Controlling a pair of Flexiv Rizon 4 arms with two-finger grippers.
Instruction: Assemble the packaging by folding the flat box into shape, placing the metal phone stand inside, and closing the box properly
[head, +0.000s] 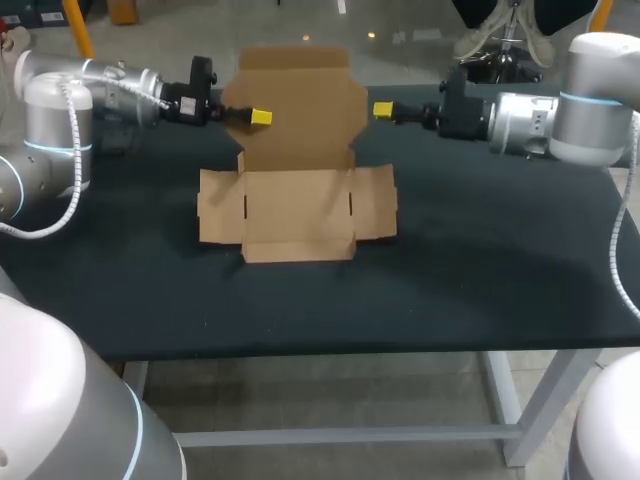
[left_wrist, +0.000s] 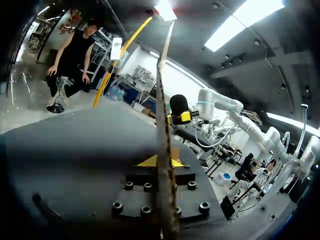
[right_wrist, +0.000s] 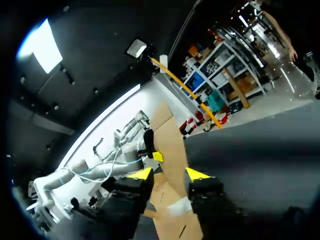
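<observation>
Upper centre of the head view: the lid panel (head: 300, 100) of the box (head: 297, 205) stands up off the table (head: 480, 260). The base, both side flaps (head: 220, 207) and the front flap (head: 298, 245) lie flat at mid-frame. The metal phone stand is not in any view.

Left gripper (head: 258, 117), entering from upper left, pinches the lid panel near its left edge. One yellow tip shows in front of the card. The left wrist view has the card edge-on, running straight between the fingers with yellow close on both sides. Reads as clamped on the card.

Right gripper (head: 383, 110), entering from upper right, sits just beside the lid's right edge, not touching. In the right wrist view its fingers are spread with the card ahead of them; nothing is held.

Step in hand (judgement): folding, early. Only the lid is up and no walls are formed.

Notes for doing it well:
- Bring the right fingers squarely onto the right edge, level with the left grip, so the panel does not twist.
- Close gently; thin card will likely crease where pinched.
- Move both arms together about the rear score line; an uneven pull could skew the base.
- Nothing pins the base, so watch for sliding.
</observation>
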